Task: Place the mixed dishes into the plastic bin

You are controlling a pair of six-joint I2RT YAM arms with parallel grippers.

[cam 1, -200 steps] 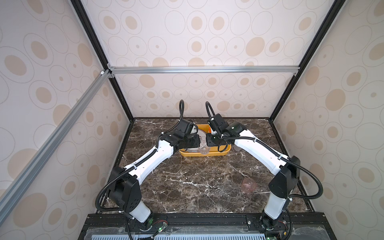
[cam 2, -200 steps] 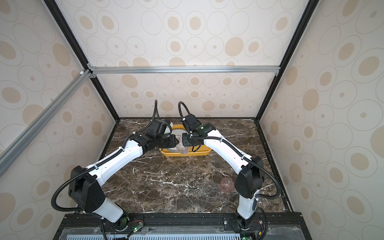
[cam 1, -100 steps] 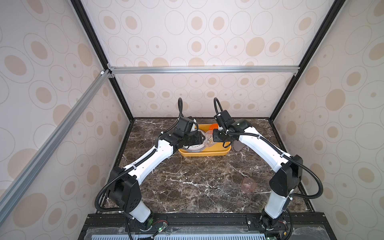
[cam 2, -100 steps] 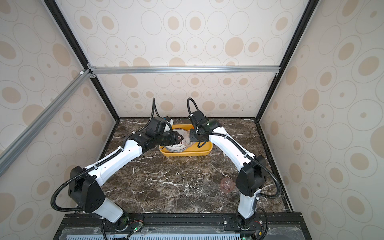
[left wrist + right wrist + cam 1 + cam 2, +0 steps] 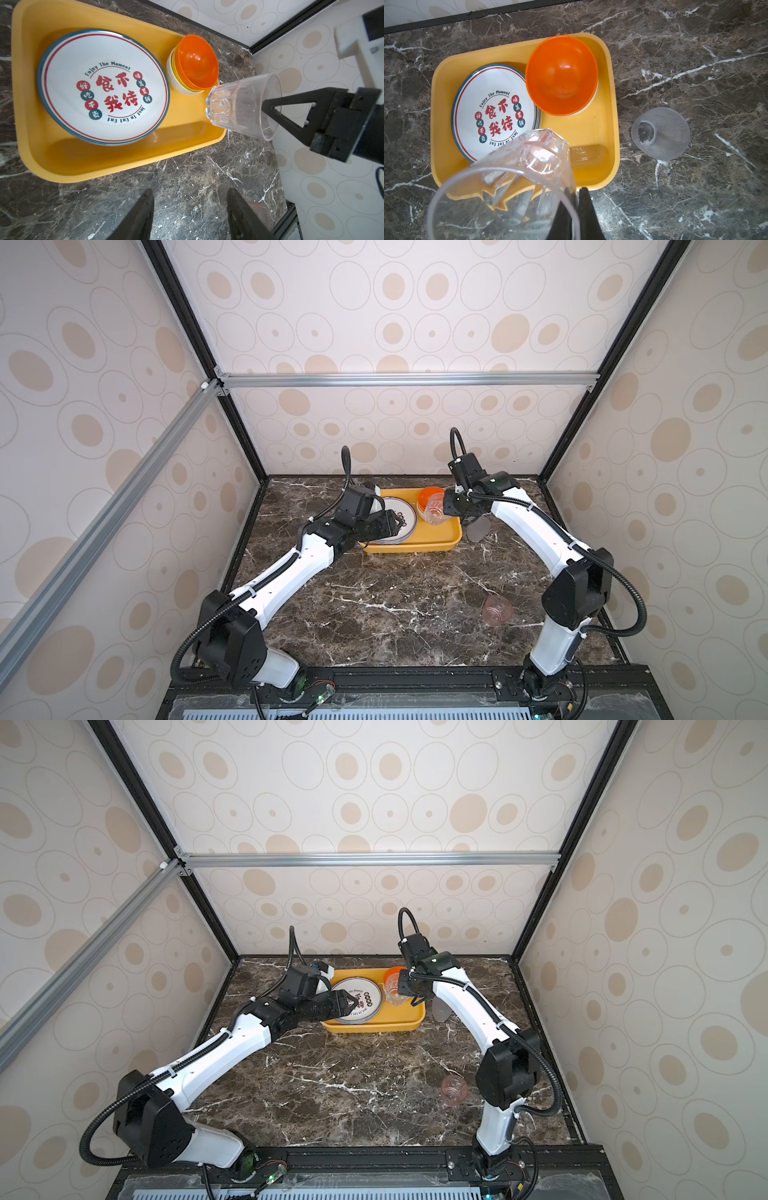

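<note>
The left gripper (image 5: 190, 192) hovers above the left end of the plastic bin (image 5: 62, 164), jaws parted and nothing between them. Under it the stack of plates (image 5: 104, 87) fills the bin's left half. To their right, the nested bowls (image 5: 195, 62) sit in the far right corner, an orange one on top. The right gripper (image 5: 576, 199) pinches the clear cup (image 5: 239, 106) by its rim, one finger inside and one outside, and holds it tilted over the bin's right end. The bare front right corner looks the best spot: level the cup, lower it slowly since a rim pinch lets it swing, keep off bowls and plates, and let go only once the base rests. A grey cup (image 5: 660, 133) waits on the counter just beside the bin's right edge, a pink cup (image 5: 496, 610) near the counter's front right
</note>
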